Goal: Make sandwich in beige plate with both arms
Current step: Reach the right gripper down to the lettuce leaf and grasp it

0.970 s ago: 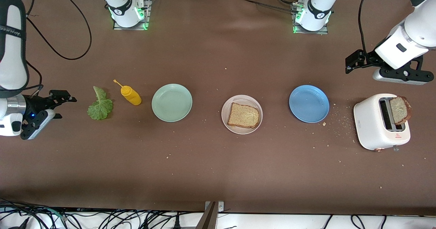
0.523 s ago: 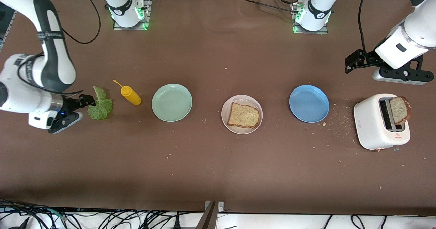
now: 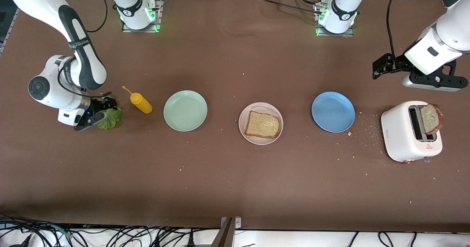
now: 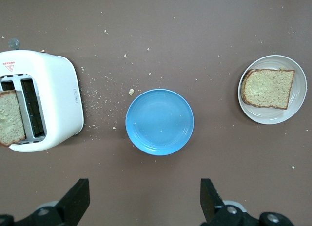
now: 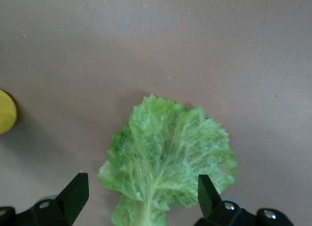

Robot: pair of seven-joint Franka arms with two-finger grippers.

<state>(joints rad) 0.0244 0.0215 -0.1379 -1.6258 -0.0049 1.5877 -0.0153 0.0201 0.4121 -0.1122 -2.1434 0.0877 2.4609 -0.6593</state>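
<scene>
- We found the right gripper (image 3: 104, 109) low over the lettuce leaf (image 3: 110, 117) at the right arm's end of the table, its fingers (image 5: 73, 192) spread wide to either side of the leaf's stalk end without pinching it.
- The leaf lay flat on the brown table (image 3: 220, 173), just beside the yellow squeeze bottle (image 3: 140, 102).
- We saw the left gripper (image 3: 380, 66) waiting in the air at the left arm's end of the table, jaws wide and empty, over bare table beside the blue plate (image 3: 333, 111).
- The beige plate (image 3: 260, 123) sat mid-table between the mint-green plate (image 3: 185, 110) and the blue plate, with one slice of bread (image 3: 262, 124) lying flat in it.
- A second slice of bread (image 3: 431, 119) stood upright, sticking out of one slot of the white toaster (image 3: 410, 130).
- Crumbs (image 3: 367, 129) were scattered between the blue plate and the toaster.
</scene>
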